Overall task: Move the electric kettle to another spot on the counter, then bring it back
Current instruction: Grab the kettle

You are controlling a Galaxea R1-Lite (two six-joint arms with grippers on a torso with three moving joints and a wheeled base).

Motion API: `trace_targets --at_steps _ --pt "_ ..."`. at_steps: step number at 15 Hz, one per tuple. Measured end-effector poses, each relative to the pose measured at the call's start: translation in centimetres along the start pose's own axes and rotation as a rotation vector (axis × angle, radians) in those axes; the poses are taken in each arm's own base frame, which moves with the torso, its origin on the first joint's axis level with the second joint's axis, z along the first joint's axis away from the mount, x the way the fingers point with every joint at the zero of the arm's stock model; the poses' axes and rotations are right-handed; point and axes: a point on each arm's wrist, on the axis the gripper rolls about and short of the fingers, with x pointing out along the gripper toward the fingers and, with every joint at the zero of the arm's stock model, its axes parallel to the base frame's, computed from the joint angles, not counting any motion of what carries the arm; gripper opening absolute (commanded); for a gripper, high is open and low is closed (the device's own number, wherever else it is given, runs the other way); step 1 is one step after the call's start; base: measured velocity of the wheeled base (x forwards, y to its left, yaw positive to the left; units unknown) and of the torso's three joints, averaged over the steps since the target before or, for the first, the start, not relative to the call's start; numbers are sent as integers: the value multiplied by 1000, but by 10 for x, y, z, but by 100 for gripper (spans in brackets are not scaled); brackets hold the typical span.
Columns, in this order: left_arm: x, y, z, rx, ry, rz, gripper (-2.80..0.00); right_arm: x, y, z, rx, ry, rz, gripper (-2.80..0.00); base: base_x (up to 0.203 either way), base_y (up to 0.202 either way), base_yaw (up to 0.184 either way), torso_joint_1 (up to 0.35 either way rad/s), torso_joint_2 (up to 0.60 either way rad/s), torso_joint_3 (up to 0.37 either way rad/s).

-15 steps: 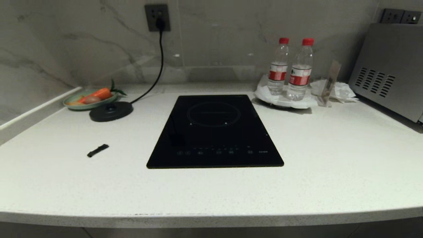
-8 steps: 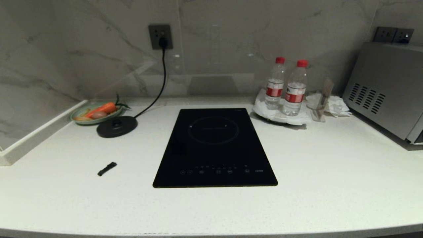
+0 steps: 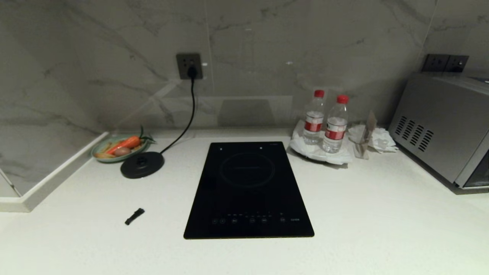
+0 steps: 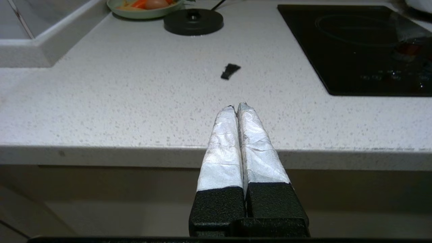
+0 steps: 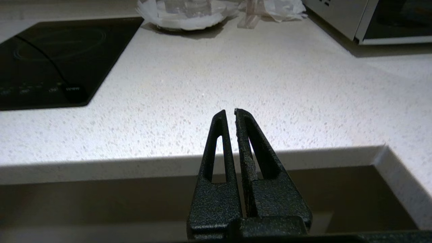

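Observation:
The electric kettle is out of view in every picture. The white speckled counter [image 3: 382,214] fills the head view, and neither arm shows there. My left gripper [image 4: 235,106] hangs shut and empty in front of the counter's [image 4: 135,101] front edge, its white-wrapped fingers pressed together. My right gripper [image 5: 230,110] hangs the same way before the counter [image 5: 270,77], shut on nothing, with black fingers almost touching. The round black corded base disc [image 3: 142,165] stands bare at the back left.
A black hob [image 3: 248,189] lies mid-counter. A small black piece [image 3: 134,216] lies left of it. A plate with a carrot [image 3: 120,148] sits behind the disc. Two water bottles [image 3: 324,122] stand back right, beside a grey appliance [image 3: 439,122]. A raised ledge [image 3: 57,175] borders the left.
The whole head view has slid downward and shrunk a little, showing more wall: the camera has moved. Nothing on the counter has shifted.

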Motion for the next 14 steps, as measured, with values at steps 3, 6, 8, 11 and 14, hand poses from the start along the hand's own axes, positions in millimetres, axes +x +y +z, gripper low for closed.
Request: trace_targets --at_steps 3,6,8,11,14 --pt "0 0 0 0 1 0 -280 0 0 0 0 0 0 -280 0 0 0 213 -599 -388" --pt "0 0 0 -6 0 0 -280 0 0 0 0 0 0 -280 0 0 0 178 -436 -275" --pt "0 0 0 -6 -1 0 -280 0 0 0 0 0 0 -280 0 0 0 147 -377 -229" --pt "0 0 0 -6 -1 0 -280 0 0 0 0 0 0 -280 0 0 0 143 -354 -212" --pt "0 0 0 -6 0 0 -280 0 0 0 0 1 0 -280 0 0 0 144 -347 -208"
